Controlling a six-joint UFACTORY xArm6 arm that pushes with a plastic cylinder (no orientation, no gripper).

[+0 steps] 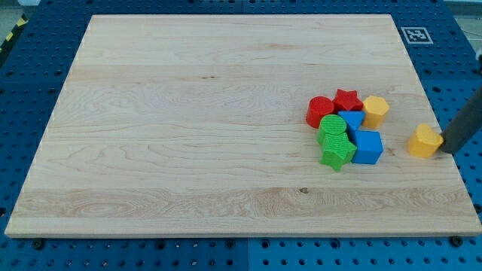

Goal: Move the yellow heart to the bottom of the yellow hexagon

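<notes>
The yellow heart [425, 140] lies near the board's right edge, to the lower right of the yellow hexagon [375, 110]. The hexagon sits at the right end of a cluster of blocks. My rod comes in from the view's right edge, and my tip [445, 147] touches or nearly touches the heart's right side.
The cluster holds a red cylinder [320, 111], a red star [347, 100], a green round block [332, 129], a green star [337, 153], a blue block [351, 120] and a blue cube [368, 147]. The wooden board [188, 113] lies on a blue pegboard, with a marker tag [415, 34] at the top right.
</notes>
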